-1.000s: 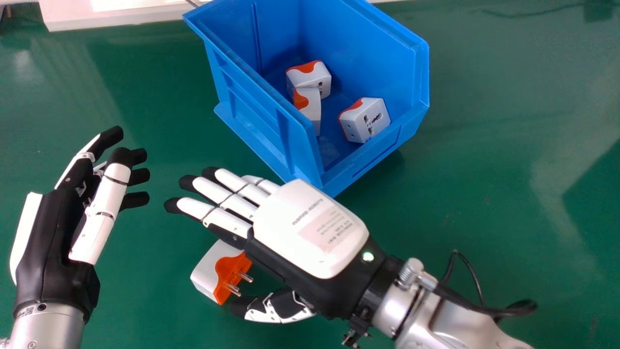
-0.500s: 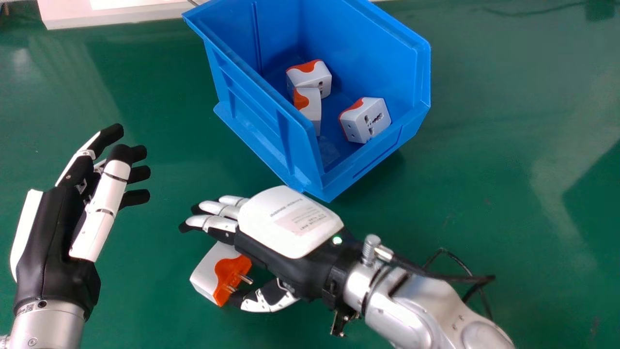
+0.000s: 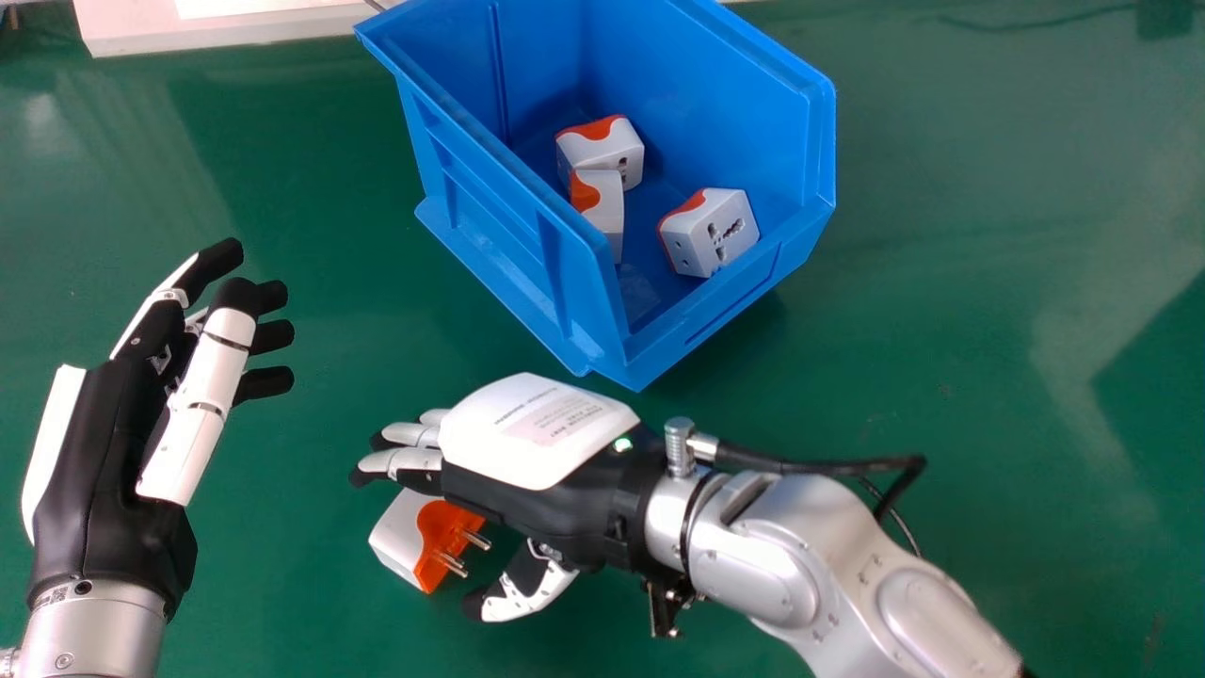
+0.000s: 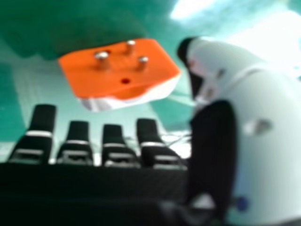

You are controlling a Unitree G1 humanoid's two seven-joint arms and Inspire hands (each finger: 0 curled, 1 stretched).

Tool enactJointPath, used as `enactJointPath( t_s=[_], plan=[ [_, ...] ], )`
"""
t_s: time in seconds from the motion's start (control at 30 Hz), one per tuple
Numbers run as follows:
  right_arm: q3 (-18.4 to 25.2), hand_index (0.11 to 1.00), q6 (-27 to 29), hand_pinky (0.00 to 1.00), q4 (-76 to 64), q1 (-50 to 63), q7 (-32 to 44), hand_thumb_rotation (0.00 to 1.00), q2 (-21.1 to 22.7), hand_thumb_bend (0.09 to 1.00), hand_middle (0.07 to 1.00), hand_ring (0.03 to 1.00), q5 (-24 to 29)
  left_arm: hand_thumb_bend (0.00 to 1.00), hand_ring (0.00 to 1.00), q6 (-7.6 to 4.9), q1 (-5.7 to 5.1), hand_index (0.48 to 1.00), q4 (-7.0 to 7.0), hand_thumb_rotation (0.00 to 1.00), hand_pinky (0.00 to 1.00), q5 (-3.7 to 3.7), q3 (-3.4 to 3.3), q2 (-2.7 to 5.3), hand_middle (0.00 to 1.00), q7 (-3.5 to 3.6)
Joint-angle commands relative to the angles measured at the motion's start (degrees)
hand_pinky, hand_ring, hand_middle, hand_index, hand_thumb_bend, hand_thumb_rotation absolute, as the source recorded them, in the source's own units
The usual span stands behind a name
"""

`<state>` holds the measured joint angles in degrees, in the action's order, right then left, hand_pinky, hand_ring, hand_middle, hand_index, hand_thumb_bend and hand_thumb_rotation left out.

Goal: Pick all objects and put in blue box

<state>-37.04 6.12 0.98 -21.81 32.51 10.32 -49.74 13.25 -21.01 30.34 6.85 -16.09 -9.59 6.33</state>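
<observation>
My right hand (image 3: 537, 433) is above the table just below the blue box (image 3: 490, 188), palm down and open. Beneath and beside it lies a white and orange plug adapter (image 3: 400, 537), pins toward the thumb, partly covered by the fingers. In the right hand view the adapter (image 4: 122, 70) shows its orange pin side, between the fingertips and thumb of my right hand (image 4: 113, 141), apart from both. Three similar adapters sit in the box: one at the back (image 3: 612, 146), one leaning near it (image 3: 607, 212), one near the front (image 3: 711, 233). My left hand (image 3: 104, 452) is half-closed at the left.
The green table (image 3: 960, 311) stretches around the box. A pale slab (image 3: 141, 33) lies along the far left edge. The box's near corner and low front wall stand close beyond my right hand. A black cable (image 3: 828, 463) loops from my right wrist.
My right hand has moved down and left over the adapter, its forearm swinging lower and its palm tilting. The adapter, the box and my left hand stay practically where they were.
</observation>
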Motion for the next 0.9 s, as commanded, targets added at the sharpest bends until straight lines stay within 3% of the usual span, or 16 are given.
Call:
enactJointPath(
  t_s=[0.0, 0.27, 0.3, 0.37, 0.87],
  plan=[
    [-0.3, 0.928, -0.32, 0.85, -1.9, -2.6, 1.52, 0.0, -0.44, 0.243, 0.976, 0.957, 1.08, 0.44, 0.77, -0.04, 0.34, 0.871, 1.76, 0.74, 0.7, 0.08, -0.09, -0.58, 0.8, 0.17],
    [-1.9, 0.927, -0.18, 0.86, 0.88, -8.17, 5.34, 0.0, -0.61, 0.378, 0.981, 0.961, 0.73, 0.44, 0.77, 0.94, -0.21, 0.871, 3.39, 0.74, 0.7, -0.46, 0.31, -0.58, 0.8, -0.06],
    [-2.09, 0.927, -0.02, 0.86, 1.3, -8.95, 5.82, 0.03, -0.5, 0.435, 0.982, 0.963, 0.75, 0.44, 0.77, 0.98, -0.31, 0.871, 3.5, 0.74, 0.7, -0.57, 0.37, -0.58, 0.8, -0.05],
    [-2.71, 0.93, 0.44, 0.87, 2.23, -10.38, 6.28, 0.06, -0.21, 0.46, 0.985, 0.965, 0.36, 0.43, 0.77, 1.03, -0.56, 0.871, 3.76, 0.74, 0.7, -0.7, 0.45, -0.57, 0.8, -0.04],
    [-4.28, 0.935, 4.54, 0.87, 7.94, -13.74, 1.58, 0.01, 0.34, 0.437, 0.998, 0.966, -0.94, 0.42, 0.77, 1.85, -1.72, 0.872, 5.6, 0.75, 0.7, -0.86, 1.14, -0.41, 0.8, -0.34]
  ],
)
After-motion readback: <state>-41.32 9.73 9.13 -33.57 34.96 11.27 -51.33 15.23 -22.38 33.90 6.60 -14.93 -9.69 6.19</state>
